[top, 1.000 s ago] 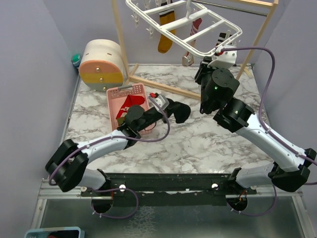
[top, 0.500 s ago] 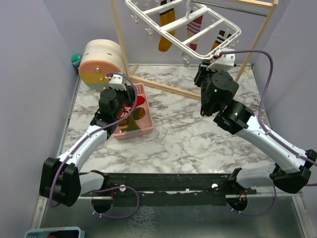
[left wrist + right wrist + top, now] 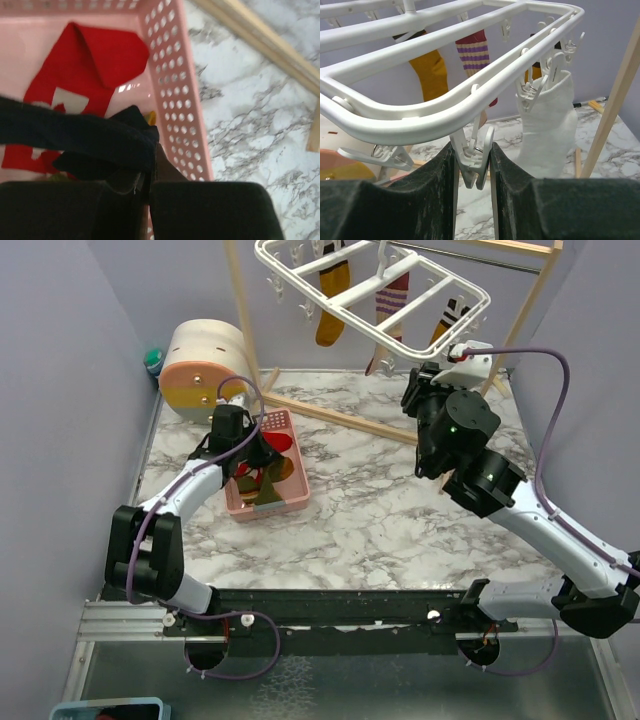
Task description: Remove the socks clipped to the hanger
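- At the hanger's [image 3: 420, 120] near rail, the right gripper [image 3: 472, 165] squeezes a clip [image 3: 476, 150]; a mustard sock [image 3: 432, 75] and a white sock [image 3: 547, 125] hang beyond.
- Over the basket [image 3: 175, 90], the left gripper [image 3: 147, 185] pinches a black sock [image 3: 80, 132].
- Light, limp fabric: best grasped near the cuff.

Left end effector [image 3: 150, 172] clamped low, right end effector [image 3: 472, 167] clamped high

We see the hanger [image 3: 420, 117] as smooth, glossy white plastic; the socks [image 3: 432, 75] under it look soft, matt knit cloth. Beside the hanger, the pole [image 3: 615, 95] is bare pale wood. Below the hanger, the basket [image 3: 172, 100] is shiny pink plastic, the table [image 3: 250, 130] smooth and marble-patterned.
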Motion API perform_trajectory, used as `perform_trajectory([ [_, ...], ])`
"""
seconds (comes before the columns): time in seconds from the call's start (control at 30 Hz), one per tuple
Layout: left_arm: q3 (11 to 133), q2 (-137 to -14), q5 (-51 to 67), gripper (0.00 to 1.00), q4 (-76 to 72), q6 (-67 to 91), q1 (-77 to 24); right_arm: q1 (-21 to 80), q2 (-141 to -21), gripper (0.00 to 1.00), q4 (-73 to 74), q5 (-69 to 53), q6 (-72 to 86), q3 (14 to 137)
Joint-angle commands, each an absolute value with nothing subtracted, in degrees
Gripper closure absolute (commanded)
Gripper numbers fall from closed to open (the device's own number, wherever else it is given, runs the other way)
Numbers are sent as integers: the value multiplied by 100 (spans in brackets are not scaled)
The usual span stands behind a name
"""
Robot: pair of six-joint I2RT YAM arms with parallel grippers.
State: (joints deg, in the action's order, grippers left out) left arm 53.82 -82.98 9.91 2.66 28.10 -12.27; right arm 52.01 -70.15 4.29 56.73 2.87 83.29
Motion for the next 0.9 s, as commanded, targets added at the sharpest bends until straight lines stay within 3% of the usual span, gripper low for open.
perform_trajectory([
  [0.0, 5499, -8673, 1130, 100, 1636, 3148, -1232, 5186, -6907, 99, 352, 5623, 244, 8209],
  [0.07, 5425, -8651, 1050, 100, 1760, 3050, -1235, 5186, -6913, 99, 398, 5604, 279, 8217],
  [0.13, 5446, -8606, 946, 86, 1925, 2976, -1233, 5183, -6910, 99, 437, 5607, 300, 8211],
  [0.23, 5500, -8440, 709, 54, 2073, 2930, -1235, 5185, -6908, 99, 432, 5591, 299, 8209],
  [0.27, 5560, -8399, 638, 36, 2127, 2889, -1231, 5184, -6920, 99, 431, 5590, 287, 8213],
  [0.3, 5627, -8365, 593, 28, 2208, 2840, -1235, 5185, -6937, 99, 431, 5591, 268, 8222],
  [0.87, 7548, -7423, -389, 25, 3926, 1636, -1258, 5186, -6916, 99, 609, 5525, 424, 8190],
])
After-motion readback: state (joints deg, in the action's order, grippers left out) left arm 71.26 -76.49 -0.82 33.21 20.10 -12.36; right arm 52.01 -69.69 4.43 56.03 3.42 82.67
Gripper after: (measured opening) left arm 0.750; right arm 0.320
